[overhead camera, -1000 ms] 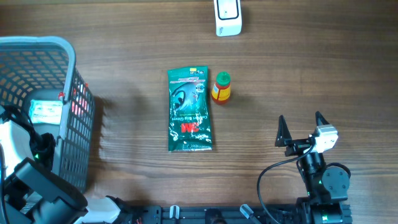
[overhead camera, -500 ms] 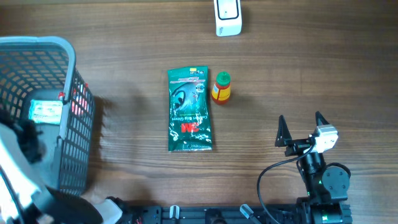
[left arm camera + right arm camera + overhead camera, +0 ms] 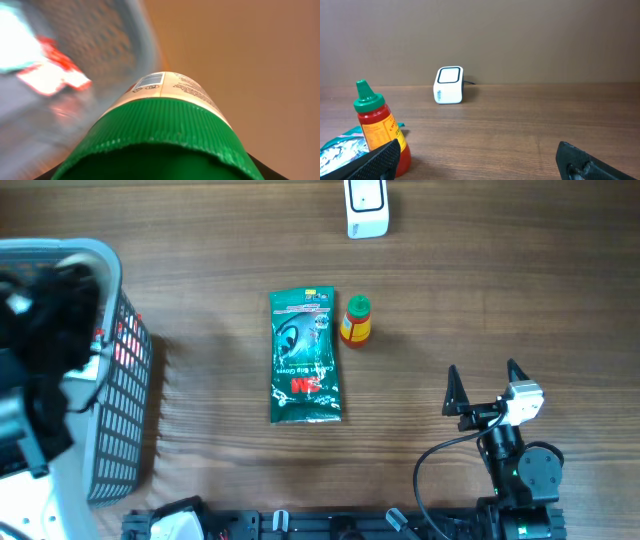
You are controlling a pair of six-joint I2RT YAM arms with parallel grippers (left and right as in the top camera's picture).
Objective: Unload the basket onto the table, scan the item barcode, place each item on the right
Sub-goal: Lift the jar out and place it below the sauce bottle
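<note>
A bottle with a ribbed green cap (image 3: 165, 125) fills the left wrist view, cap end toward the camera. My left gripper (image 3: 157, 172) is shut on it. Its white label carries a barcode (image 3: 150, 80) on the upper side. From overhead the left arm is a blur over the basket (image 3: 112, 370), and the held bottle cannot be made out there. The white scanner (image 3: 366, 208) stands at the far edge, also seen as the scanner (image 3: 448, 85) ahead of my right gripper (image 3: 477, 157). That right gripper (image 3: 487, 385) is open and empty near the front right.
A green 3M packet (image 3: 305, 356) lies mid-table with a red sauce bottle (image 3: 355, 320) standing by its top right corner. The same sauce bottle (image 3: 379, 127) stands just left of the right gripper's left finger. The grey basket takes up the left edge.
The left arm has swung from the near left corner up over the basket, blurred with motion, and now covers the white pack seen inside earlier. The right arm has not moved.
</note>
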